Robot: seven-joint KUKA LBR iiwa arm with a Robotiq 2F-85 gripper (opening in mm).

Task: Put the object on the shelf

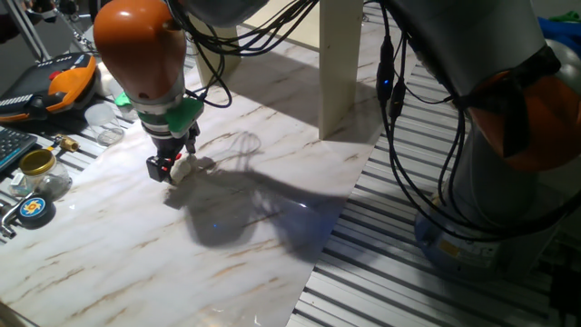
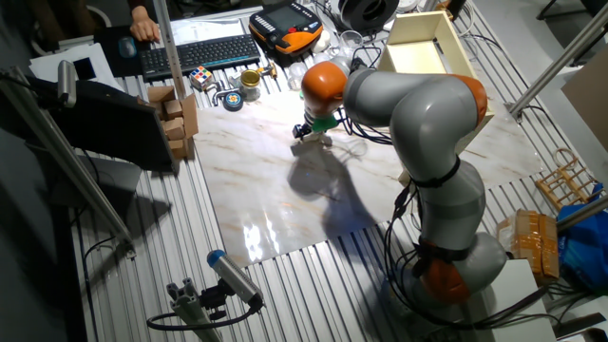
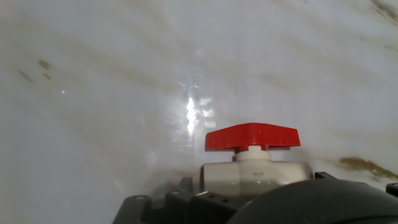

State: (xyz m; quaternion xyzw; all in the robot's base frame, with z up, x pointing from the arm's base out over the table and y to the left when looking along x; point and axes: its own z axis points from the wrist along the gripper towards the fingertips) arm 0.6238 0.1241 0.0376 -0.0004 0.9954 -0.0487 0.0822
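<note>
Bench (image 1: pixel 136 245) top: marble-patterned slab, smooth, glossy — glare patch in hand view. Object (image 3: pixel 252 163): smooth white plastic body, red plastic handle, slight sheen. Shelf (image 2: pixel 426 46): pale wood, matt. Jar (image 1: pixel 38 169) at 9 o'clock — clear, brass-coloured metal lid.

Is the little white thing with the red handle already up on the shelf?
No, the white fitting is down at the marble tabletop, right at the tool, while the shelf stands apart at the table's far side.

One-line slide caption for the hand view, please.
Hand view: small white plastic fitting with a red handle sits at the gripper, above the marble tabletop.
</note>
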